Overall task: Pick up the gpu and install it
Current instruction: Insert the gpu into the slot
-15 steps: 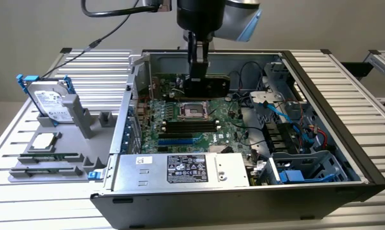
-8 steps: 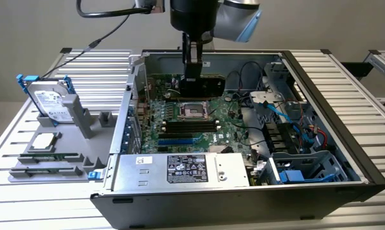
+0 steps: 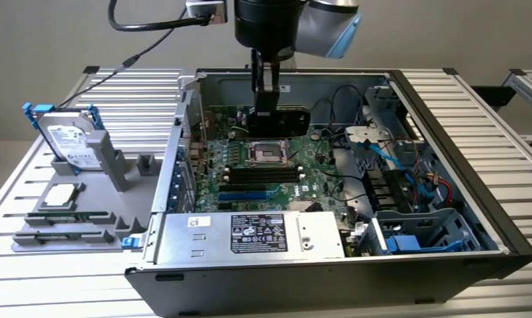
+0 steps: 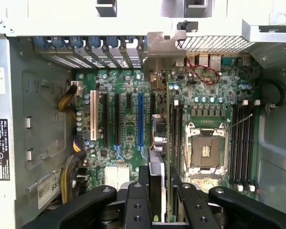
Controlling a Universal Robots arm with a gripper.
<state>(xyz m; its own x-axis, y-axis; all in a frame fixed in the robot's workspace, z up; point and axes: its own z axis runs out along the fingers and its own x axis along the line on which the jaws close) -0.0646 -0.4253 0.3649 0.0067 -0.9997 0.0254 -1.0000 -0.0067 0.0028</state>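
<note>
My gripper [image 3: 266, 99] hangs inside the open computer case [image 3: 478, 199], shut on the gpu [image 3: 283, 122]. The card's black face shows upright over the far part of the green motherboard [image 3: 248, 179], just beyond the CPU socket [image 3: 264, 152]. In the wrist view the gpu [image 4: 157, 148] is seen edge-on between my fingers [image 4: 136, 205]. Its silver end bracket [image 4: 166, 42] points toward the case's rear wall. The card lies between the blue expansion slot [image 4: 140, 119] and the memory slots [image 4: 177, 129]. Whether it touches the board I cannot tell.
A silver hard drive with blue rails [image 3: 67, 139] stands on a grey fixture [image 3: 71, 225] at the exterior view's left, with narrow memory sticks [image 3: 67, 217] beside it. The power supply [image 3: 248, 232] fills the case's near side. Cables and a drive cage [image 3: 407, 232] crowd its right.
</note>
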